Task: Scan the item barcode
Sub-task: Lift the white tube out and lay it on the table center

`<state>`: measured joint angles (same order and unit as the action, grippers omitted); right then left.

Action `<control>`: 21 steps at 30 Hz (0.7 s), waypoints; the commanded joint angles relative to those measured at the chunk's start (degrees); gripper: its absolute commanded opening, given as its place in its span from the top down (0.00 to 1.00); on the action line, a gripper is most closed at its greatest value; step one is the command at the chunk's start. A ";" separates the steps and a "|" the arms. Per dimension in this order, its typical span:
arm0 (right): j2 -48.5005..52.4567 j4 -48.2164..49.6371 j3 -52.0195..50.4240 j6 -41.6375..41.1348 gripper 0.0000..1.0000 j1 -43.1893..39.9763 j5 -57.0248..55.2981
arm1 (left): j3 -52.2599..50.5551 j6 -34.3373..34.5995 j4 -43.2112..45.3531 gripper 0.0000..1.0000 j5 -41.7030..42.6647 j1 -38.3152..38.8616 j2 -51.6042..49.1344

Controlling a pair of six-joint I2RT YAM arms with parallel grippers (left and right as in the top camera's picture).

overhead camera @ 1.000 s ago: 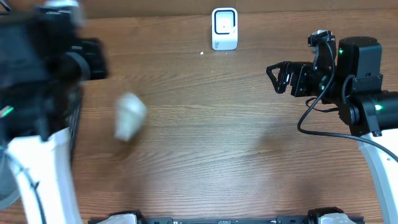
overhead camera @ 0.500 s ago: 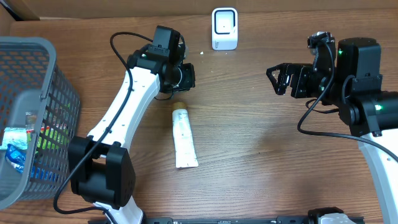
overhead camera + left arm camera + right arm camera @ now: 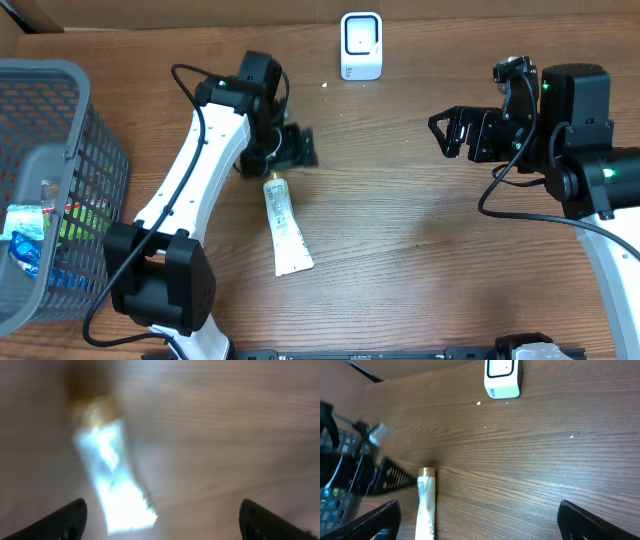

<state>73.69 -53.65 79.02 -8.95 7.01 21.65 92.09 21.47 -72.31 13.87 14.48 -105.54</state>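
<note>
A white tube with a gold cap (image 3: 284, 228) lies flat on the wooden table, cap pointing away from the front edge. My left gripper (image 3: 289, 149) hovers just above the cap end, open, with nothing between its fingers. In the left wrist view the tube (image 3: 111, 477) is blurred, below and left of the wide-apart gripper (image 3: 162, 520). The white barcode scanner (image 3: 361, 46) stands at the table's back edge. My right gripper (image 3: 441, 131) is open and empty at the right, well away from the tube (image 3: 426, 506) and facing it; its fingers frame the right wrist view (image 3: 480, 521), which also shows the scanner (image 3: 502, 379).
A grey wire basket (image 3: 56, 96) holding several packaged items stands at the left edge. The left arm (image 3: 190, 190) stretches from the front edge up to the tube. Bare wood lies between the tube and the right arm.
The left gripper has opened and let go of the tube, which now lies slightly further left, its cap end swung left. The right arm has not moved.
</note>
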 commanded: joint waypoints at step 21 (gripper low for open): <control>0.00 -2.27 1.66 0.17 0.00 0.02 0.31 | -26.21 15.82 24.85 0.47 -17.84 9.90 0.28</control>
<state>73.69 -56.21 79.02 -8.99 7.01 21.65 66.96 39.62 -52.29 -0.93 24.64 -105.54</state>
